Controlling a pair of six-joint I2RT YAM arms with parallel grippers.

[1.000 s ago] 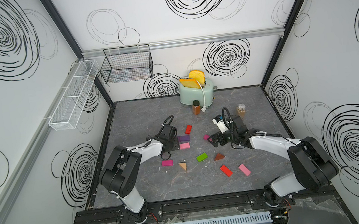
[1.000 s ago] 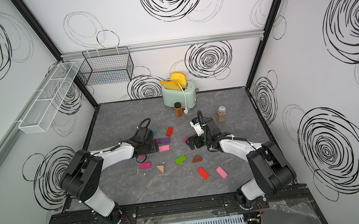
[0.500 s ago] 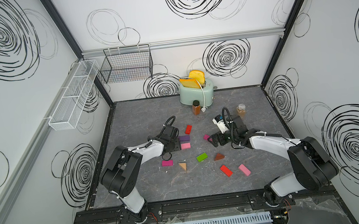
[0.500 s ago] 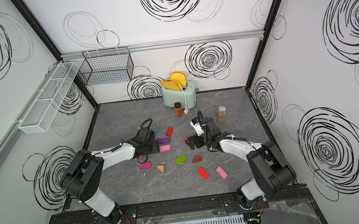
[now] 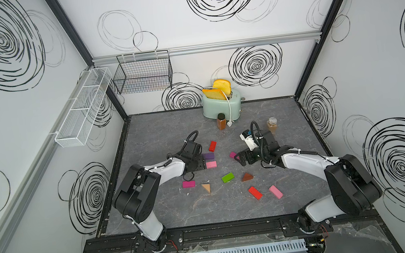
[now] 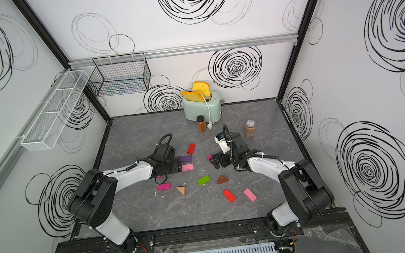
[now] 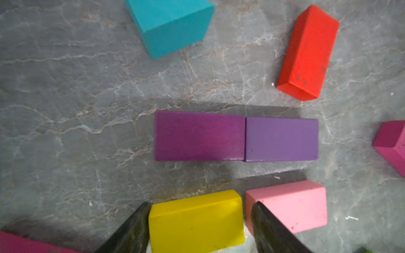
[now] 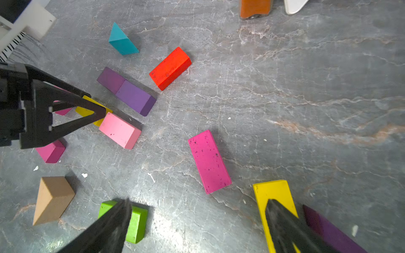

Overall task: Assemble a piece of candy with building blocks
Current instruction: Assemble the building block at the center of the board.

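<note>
At the middle of the table point(image 5: 161, 137), the purple pair point(image 7: 219, 137) (two purple bricks lying flat, end to end and touching) serves as our reference.

Just on the near side of the pair, toward the arm bases, we note a yellow brick point(image 7: 196, 223) and a pale pink brick point(image 7: 291, 203) side by side. The yellow one is to the robot's left.

The left end effector point(image 7: 200, 206) straddles the yellow brick. Its jaws are parted about the length of the brick, one finger close against the brick's side and the other showing a sliver of gap, so it is not clamped. The brick lies flat on the table.

On the far side of the pair we see a red brick point(image 5: 212, 146) at a slant, and a teal wedge point(image 7: 168, 24) more to the robot's left.

To the robot's right of the pair lies a magenta brick point(image 8: 209, 162). Past it is the right end effector point(image 8: 199, 203), jaws spread wide and gripping nothing. One finger shows over a green brick point(image 8: 139, 221), the other over a second yellow brick point(image 8: 271, 192) with a dark purple block point(image 8: 324, 230) beside it.

Further to the near side of the pair and well apart from it, both top views show:
- another magenta brick point(image 5: 188, 184)
- a tan wedge point(image 5: 206, 188)
- a brown wedge point(image 5: 247, 177)
- a second red brick point(image 5: 255, 192)
- a pink brick point(image 5: 275, 192)
</note>
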